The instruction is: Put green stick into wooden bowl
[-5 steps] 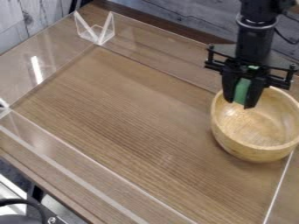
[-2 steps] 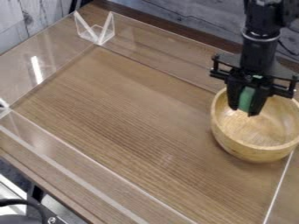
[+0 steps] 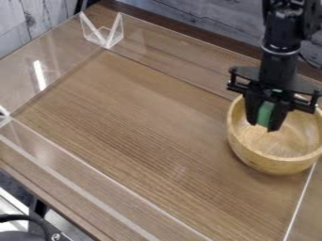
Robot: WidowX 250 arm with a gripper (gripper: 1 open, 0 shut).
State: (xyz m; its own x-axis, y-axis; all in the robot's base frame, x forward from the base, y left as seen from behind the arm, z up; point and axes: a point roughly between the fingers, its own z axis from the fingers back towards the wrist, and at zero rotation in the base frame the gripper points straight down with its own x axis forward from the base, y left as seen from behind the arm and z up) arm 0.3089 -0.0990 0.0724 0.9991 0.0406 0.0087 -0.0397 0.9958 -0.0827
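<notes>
Here we are at the wooden desk (image 3: 138,141), and the green stick (image 3: 265,115) is up in the claw (image 3: 265,105), pinched between the black fingers and hanging over the wooden bowl (image 3: 274,151)! It shows as a short, narrow strip of plain green, a solid mid-to-dark shade, brightest down the part that faces us. Its long way runs roughly up and down, with the black finger parts crowding in on both sides. The upper end disappears among those dark parts, so only a piece of its length is on show. As for the lower tip, it looks blunt, though at this grain that is a fair reading rather than a sure one.

And what a contrast with the bowl below: pale tan wood, round, with a thick smooth rim and a wide hollow that dwarfs the little green bar. From this angle the stick lines up with the far part of the bowl's opening; whether it touches the wood, the view cannot tell us. The bowl itself sits by the right edge of the desk, and the black arm (image 3: 281,47) reaches down to it from the far right corner.
</notes>
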